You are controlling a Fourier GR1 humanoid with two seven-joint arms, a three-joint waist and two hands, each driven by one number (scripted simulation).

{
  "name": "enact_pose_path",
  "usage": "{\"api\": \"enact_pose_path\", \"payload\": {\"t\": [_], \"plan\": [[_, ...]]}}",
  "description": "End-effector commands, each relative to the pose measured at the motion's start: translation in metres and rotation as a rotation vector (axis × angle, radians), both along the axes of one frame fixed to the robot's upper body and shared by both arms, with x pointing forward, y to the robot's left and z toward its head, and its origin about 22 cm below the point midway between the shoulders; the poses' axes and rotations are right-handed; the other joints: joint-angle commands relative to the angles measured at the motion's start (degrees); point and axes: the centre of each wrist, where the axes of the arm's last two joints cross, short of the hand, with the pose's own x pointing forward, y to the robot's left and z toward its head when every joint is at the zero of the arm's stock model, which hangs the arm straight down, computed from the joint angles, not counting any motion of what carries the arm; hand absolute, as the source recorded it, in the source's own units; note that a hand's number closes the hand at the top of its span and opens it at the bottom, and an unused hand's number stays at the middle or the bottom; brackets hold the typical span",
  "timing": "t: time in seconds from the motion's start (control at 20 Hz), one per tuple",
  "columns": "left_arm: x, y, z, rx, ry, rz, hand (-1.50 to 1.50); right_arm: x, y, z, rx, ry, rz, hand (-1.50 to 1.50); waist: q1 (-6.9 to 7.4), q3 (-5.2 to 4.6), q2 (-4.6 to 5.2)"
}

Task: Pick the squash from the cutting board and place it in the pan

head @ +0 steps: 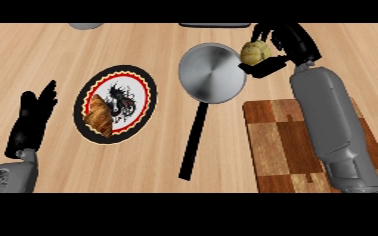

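Note:
The squash (255, 53), pale yellow and bumpy, is held in my right hand (284, 42), whose fingers and thumb curl round it. It hangs just past the right rim of the grey pan (210, 72), whose black handle points toward me. The wooden cutting board (284, 140) lies at the lower right, partly under my right forearm, with nothing showing on it. My left hand (33, 117) rests open at the left edge, fingers up.
A round patterned plate (136, 87) with a croissant (100, 115) on it lies left of the pan. A grey object (87, 25) and a dark one (214, 25) are cut off at the counter's far edge.

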Motion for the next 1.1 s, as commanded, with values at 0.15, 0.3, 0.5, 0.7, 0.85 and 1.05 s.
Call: {"api": "enact_pose_path", "payload": {"t": [0.15,0.3,0.5,0.7,0.85,1.05], "plan": [[0.008,0.005,0.012,0.001,-0.021,-0.020,0.00,0.029,0.063,-0.003,0.015,0.095,-0.015,1.50,1.23,0.02,0.47],[0.009,-0.019,0.010,-0.006,-0.011,-0.039,0.00,0.020,0.071,-0.046,0.008,0.107,-0.018,1.50,2.03,0.08,0.85],[0.008,-0.010,0.005,0.009,-0.022,-0.048,0.00,0.019,0.091,-0.056,0.007,0.145,-0.016,1.50,2.63,0.05,1.18],[0.007,-0.023,0.002,0.007,-0.028,-0.073,0.00,0.012,0.084,-0.078,0.052,0.177,0.009,1.50,3.56,0.11,1.66],[0.008,-0.013,0.010,-0.002,-0.029,-0.088,0.00,0.007,0.098,-0.086,0.163,0.253,0.011,1.50,4.62,0.14,1.87],[0.016,-0.025,0.012,0.002,-0.034,-0.095,0.00,0.006,0.103,-0.089,0.180,0.317,0.014,-1.50,5.61,0.15,2.18]]}}
